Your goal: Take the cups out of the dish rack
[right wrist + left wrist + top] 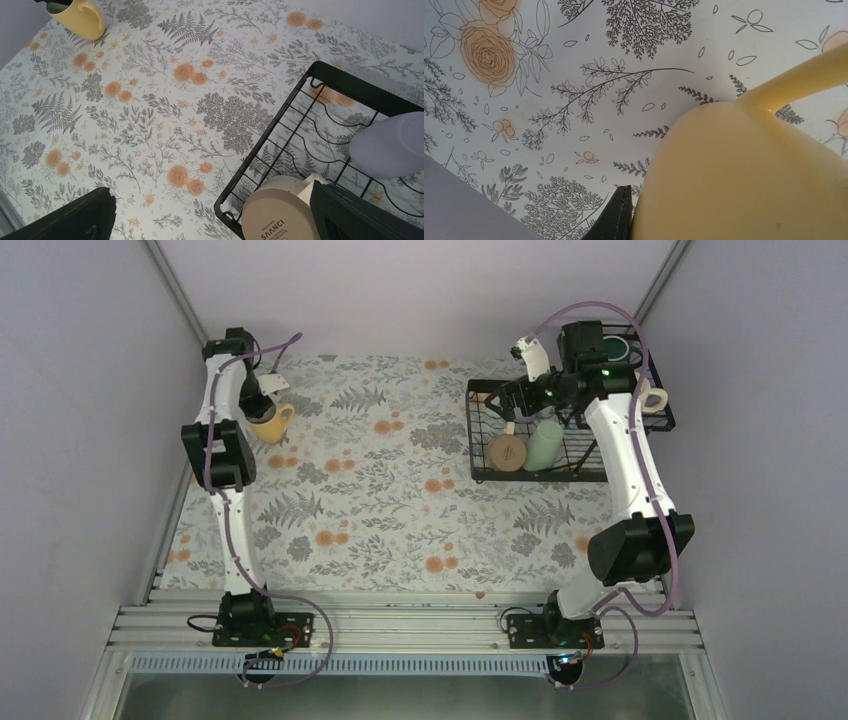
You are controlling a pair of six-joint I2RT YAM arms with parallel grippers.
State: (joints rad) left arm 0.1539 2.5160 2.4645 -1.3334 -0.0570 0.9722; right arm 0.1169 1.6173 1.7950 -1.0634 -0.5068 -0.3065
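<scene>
A yellow mug is at the far left of the flowered cloth, handle pointing right, and my left gripper is shut on its rim. In the left wrist view the yellow mug fills the lower right, with one black finger pressed against its wall. The black wire dish rack stands at the far right. It holds an upturned cream mug and a mint tumbler. My right gripper hangs open above the rack's left end, over the cream mug.
A dark green cup sits in the raised basket behind the right arm. A cream handle pokes out at the rack's right side. Grey walls close in on the left, right and far sides. The flowered cloth covers the table between mug and rack.
</scene>
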